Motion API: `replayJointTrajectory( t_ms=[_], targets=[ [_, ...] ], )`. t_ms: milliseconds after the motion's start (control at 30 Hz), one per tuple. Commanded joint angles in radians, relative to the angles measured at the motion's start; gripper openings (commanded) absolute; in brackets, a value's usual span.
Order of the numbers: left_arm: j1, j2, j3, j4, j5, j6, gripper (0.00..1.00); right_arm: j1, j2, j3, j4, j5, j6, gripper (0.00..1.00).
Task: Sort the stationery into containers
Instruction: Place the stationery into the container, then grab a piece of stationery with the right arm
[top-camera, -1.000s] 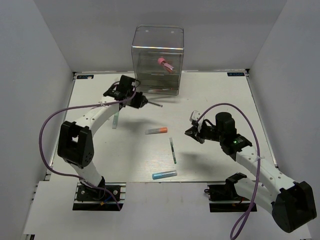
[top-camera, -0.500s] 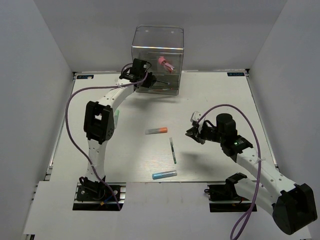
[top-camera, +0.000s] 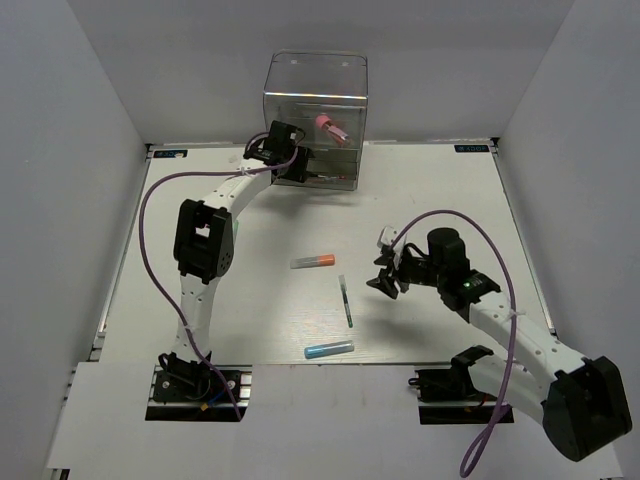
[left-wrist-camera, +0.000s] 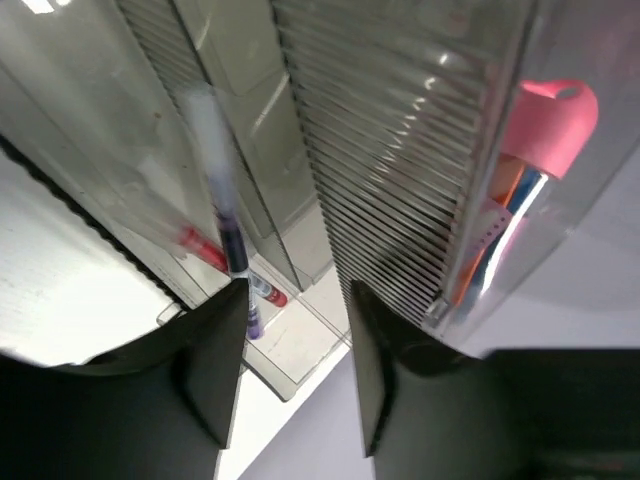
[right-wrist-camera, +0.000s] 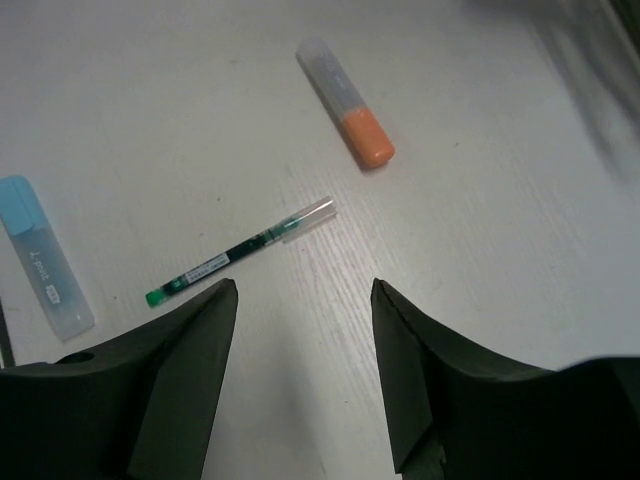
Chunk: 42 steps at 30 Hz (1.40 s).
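Observation:
The clear drawer box (top-camera: 315, 110) stands at the back of the table, with a pink-red tube (top-camera: 330, 127) inside it. My left gripper (top-camera: 292, 166) is at its lowest drawer, open. In the left wrist view a thin dark pen (left-wrist-camera: 226, 232) and a red pen (left-wrist-camera: 212, 256) lie in that drawer. The dark pen runs past my left fingertip, and the gap between the jaws of the left gripper (left-wrist-camera: 297, 292) is empty. My right gripper (top-camera: 386, 277) hovers open just right of the dark green pen (top-camera: 346, 301). The orange-and-grey marker (top-camera: 313, 261) and light blue marker (top-camera: 329, 350) lie on the table.
In the right wrist view the right gripper (right-wrist-camera: 300, 285) hangs over bare white tabletop, the green pen (right-wrist-camera: 240, 250) just ahead of its left finger, the orange marker (right-wrist-camera: 346, 104) farther off and the blue marker (right-wrist-camera: 46, 256) at the left edge.
My left arm carried the dark pen from just in front of the box to the box's lowest drawer and its jaws opened. My right gripper opened and shifted slightly toward the green pen.

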Motion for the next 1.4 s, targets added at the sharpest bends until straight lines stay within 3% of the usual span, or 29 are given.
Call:
replayJointTrajectory(
  t_ms=[0,300,467,600,633,800,1000,1200,1367],
  targets=[
    [0.003,-0.065,0.037,0.023,0.022,0.025,0.56,0.003,0.06,0.027,-0.036,-0.053,0.021,0.62],
    [0.003,-0.283,-0.173,0.12,0.105,0.164,0.6,0.038,0.419,0.266,-0.227,0.014,0.13,0.58],
    [0.003,-0.488,-0.425,0.225,0.134,0.272,0.67,0.099,0.511,0.327,-0.223,0.077,0.21,0.58],
    [0.003,-0.682,-0.648,0.284,0.123,0.399,0.96,0.148,0.557,0.349,-0.229,0.145,0.248,0.61],
    [0.003,-0.759,-0.69,0.293,0.123,0.415,1.0,0.177,0.565,0.349,-0.241,0.154,0.253,0.61],
    [0.013,-1.005,-0.998,0.339,0.077,0.441,1.0,0.254,0.64,0.381,-0.281,0.231,0.309,0.62],
    [0.013,-1.249,-1.167,0.254,-0.056,0.45,1.0,0.335,0.702,0.415,-0.298,0.404,0.368,0.6],
    [0.013,-1.371,-1.198,0.128,-0.142,0.487,1.0,0.374,0.772,0.453,-0.338,0.533,0.357,0.48],
    [0.013,-1.394,-1.218,0.033,-0.162,0.487,1.0,0.395,0.8,0.416,-0.336,0.614,0.279,0.19]
  ],
)
